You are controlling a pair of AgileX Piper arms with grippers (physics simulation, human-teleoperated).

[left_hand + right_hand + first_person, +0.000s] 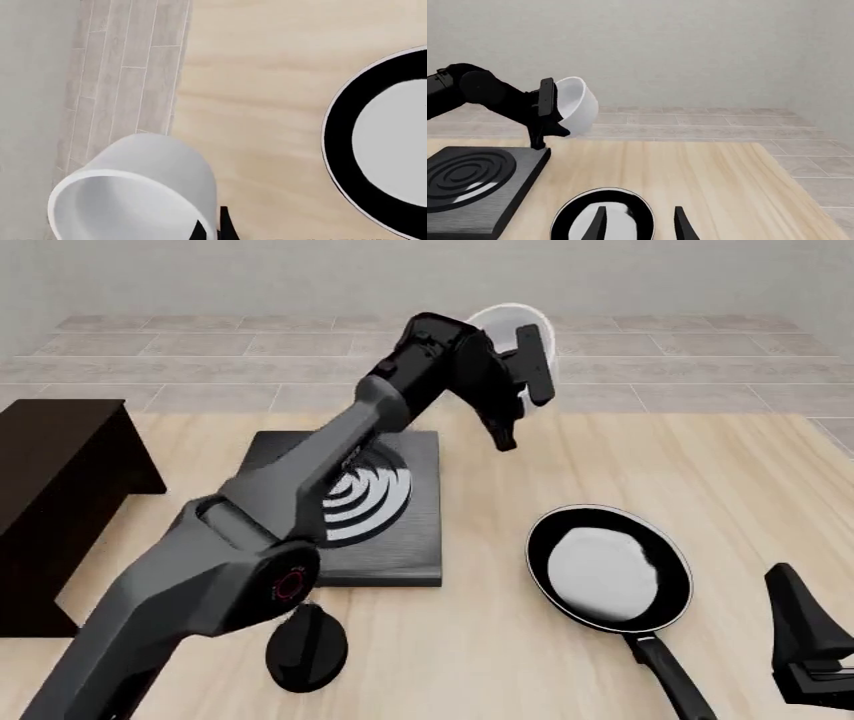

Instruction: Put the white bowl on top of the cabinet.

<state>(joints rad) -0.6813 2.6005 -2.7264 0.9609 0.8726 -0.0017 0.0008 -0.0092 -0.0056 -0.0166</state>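
While my left tool pinches the bowl by its rim, I judge it light, glossy, slip-prone.

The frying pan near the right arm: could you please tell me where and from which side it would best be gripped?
Probably by its handle. The frying pan lies flat on the table, its wide rim harder to span, while the slim black handle points toward the arms' side, close to the right gripper. Coming down from above, fingers either side of the handle, looks simplest.
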